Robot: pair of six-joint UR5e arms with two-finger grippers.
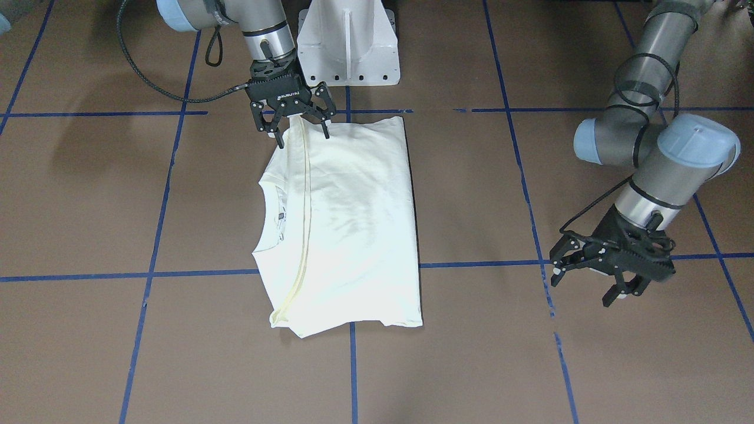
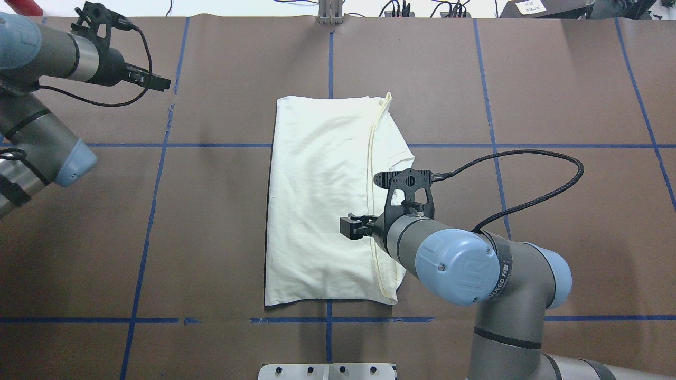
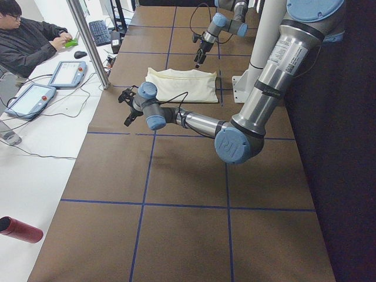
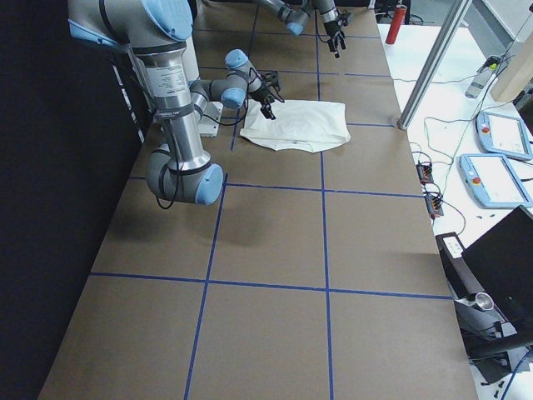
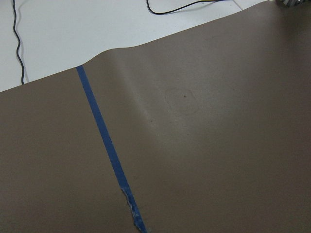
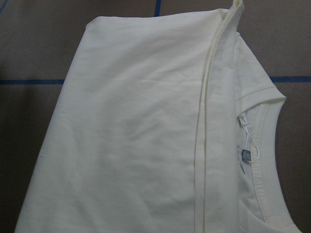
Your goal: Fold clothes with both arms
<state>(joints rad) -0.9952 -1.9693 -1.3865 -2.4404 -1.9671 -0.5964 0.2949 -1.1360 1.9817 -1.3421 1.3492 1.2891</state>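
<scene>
A: Status on the cream-white T-shirt (image 1: 353,224)?
B: Lying folded lengthwise on the brown table cover (image 1: 88,206), just in front of the white pedestal base (image 1: 347,41). Plain side up.
A: Right gripper (image 1: 303,136)?
B: Over the shirt. Fingers spread wide beside the folded hem band (image 1: 303,206), clamping nothing. Readable from the front view only; overhead, buried under the right arm (image 2: 454,264), along with part of the collar side.
A: Anything extra from the wrist cams?
B: Right: collar (image 6: 266,155) and small blue neck tag (image 6: 245,156) up close. Left: just cover, blue tape line (image 5: 109,150), black cable (image 5: 19,43).
A: Left gripper (image 1: 583,284)?
B: Well off to one side of the pedestal, clear of the shirt. Fingers apart, empty.
A: Surroundings?
B: Across the table from the pedestal: person (image 3: 29,41) at a white desk, two teach pendants (image 3: 67,73), metal post (image 3: 88,41).
</scene>
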